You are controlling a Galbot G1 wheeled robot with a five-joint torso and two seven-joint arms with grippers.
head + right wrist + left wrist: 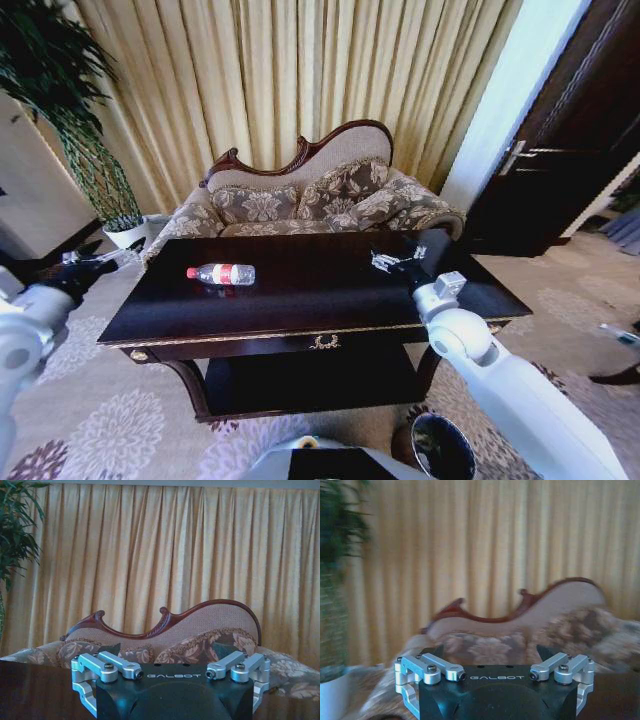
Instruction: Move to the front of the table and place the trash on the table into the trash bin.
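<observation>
1. Your right hand (385, 262) hovered over the counter (300, 300) toward its 2 o'clock area; its fingers were fully spread, and nothing showed in its grip.
2. Your left hand (105, 258) hung off the counter's 9 o'clock side, near the white plant pot (128, 234); it was also fully open.
3. The bottle (221, 273) lay on its side at the counter's 10 o'clock, well apart from both hands.
4. The trash bin (440, 447) stood on the carpet at 5 o'clock.
</observation>
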